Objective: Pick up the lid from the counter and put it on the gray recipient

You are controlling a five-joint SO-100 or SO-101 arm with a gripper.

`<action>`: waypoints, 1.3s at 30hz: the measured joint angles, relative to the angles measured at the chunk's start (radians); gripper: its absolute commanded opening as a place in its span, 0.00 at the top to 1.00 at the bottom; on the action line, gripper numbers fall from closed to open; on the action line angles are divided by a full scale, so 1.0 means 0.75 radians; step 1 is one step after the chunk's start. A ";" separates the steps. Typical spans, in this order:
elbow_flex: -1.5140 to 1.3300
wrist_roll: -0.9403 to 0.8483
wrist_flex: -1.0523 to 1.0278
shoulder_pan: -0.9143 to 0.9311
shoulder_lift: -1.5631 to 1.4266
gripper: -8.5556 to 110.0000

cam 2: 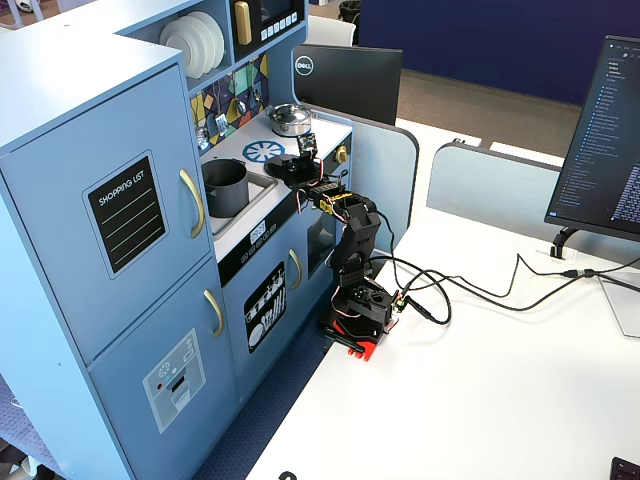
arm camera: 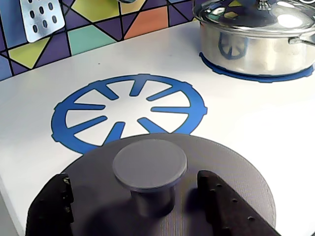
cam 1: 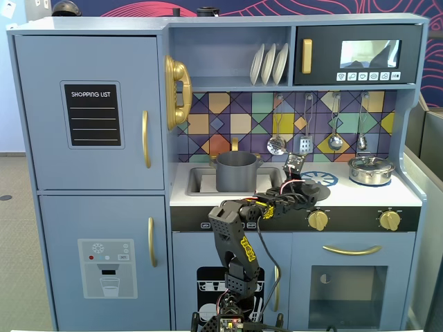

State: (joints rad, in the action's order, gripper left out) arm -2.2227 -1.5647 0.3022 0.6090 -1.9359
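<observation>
The dark-gray lid (arm camera: pixel 227 169) lies flat on the white counter (arm camera: pixel 256 123), over the near edge of the blue burner ring (arm camera: pixel 129 111). Its round knob (arm camera: pixel 149 163) stands between my two black fingers. My gripper (arm camera: pixel 135 181) is open, with a gap on each side of the knob, and the fingertips hang just over the lid's top. In a fixed view the lid (cam 1: pixel 315 189) sits right of the sink, and the gray recipient (cam 1: pixel 236 171) stands in the sink basin to its left. Another fixed view shows the recipient (cam 2: pixel 226 187) and my gripper (cam 2: pixel 293 165).
A shiny silver pot with its own lid (arm camera: pixel 258 37) stands on the counter at the back right, on a second blue ring. Utensils (cam 1: pixel 304 142) hang on the tiled back wall. The counter's front edge is close under my arm (cam 1: pixel 239 221).
</observation>
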 measured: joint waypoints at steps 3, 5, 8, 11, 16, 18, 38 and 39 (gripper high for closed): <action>0.025 0.000 0.010 0.000 0.031 0.84; 0.029 0.000 0.018 0.000 0.043 0.93; 0.029 -0.016 0.025 -0.002 0.045 0.93; 0.029 -0.016 0.037 -0.002 0.045 0.93; 0.029 -0.002 0.053 -0.002 0.045 0.93; 0.029 0.002 0.053 -0.002 0.045 0.93; 0.043 0.025 0.059 -0.076 -0.094 0.93; 0.057 0.025 0.059 -0.088 -0.104 0.93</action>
State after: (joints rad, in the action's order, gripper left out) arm -2.1798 -1.5463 0.3467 0.5430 -2.0141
